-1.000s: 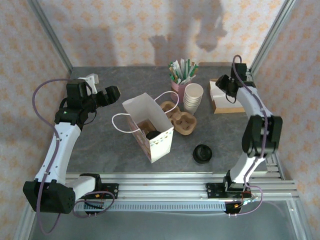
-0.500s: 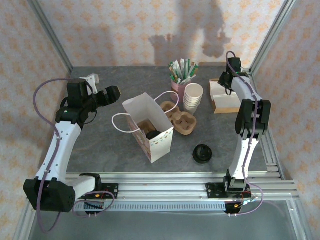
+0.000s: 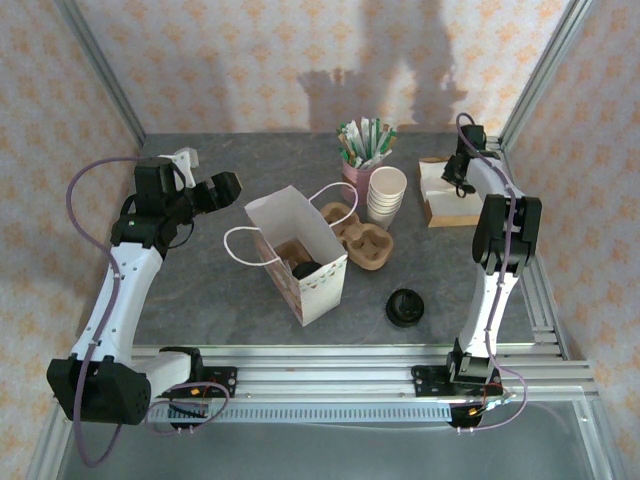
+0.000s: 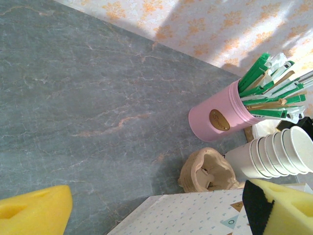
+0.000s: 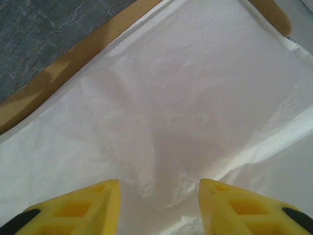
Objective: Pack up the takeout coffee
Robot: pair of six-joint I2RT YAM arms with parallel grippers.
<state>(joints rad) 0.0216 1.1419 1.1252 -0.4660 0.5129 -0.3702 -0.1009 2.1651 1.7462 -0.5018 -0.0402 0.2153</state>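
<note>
The takeout coffee (image 3: 405, 307) shows as a black disc on the grey table (image 3: 200, 290), near the front right, well apart from both grippers. The white paper bag (image 3: 297, 250) stands open at the centre with a dark round shape inside it. My left gripper (image 3: 226, 188) hovers open left of the bag; its wrist view shows the yellow fingers (image 4: 29, 213) spread wide over the bag's patterned side (image 4: 195, 215), with nothing between them. My right gripper (image 3: 457, 176) is open at the back right, its fingers (image 5: 73, 210) just above white napkins (image 5: 171, 98).
A brown pulp cup carrier (image 3: 358, 235) lies right of the bag, with a stack of cream paper cups (image 3: 387, 192) and a pink holder of stir sticks (image 3: 365, 150) behind it. The napkins sit in a wooden tray (image 3: 445, 205). Frame posts stand at the back corners.
The right arm has lowered its gripper toward the napkins in the tray. The left arm, bag and coffee have not moved.
</note>
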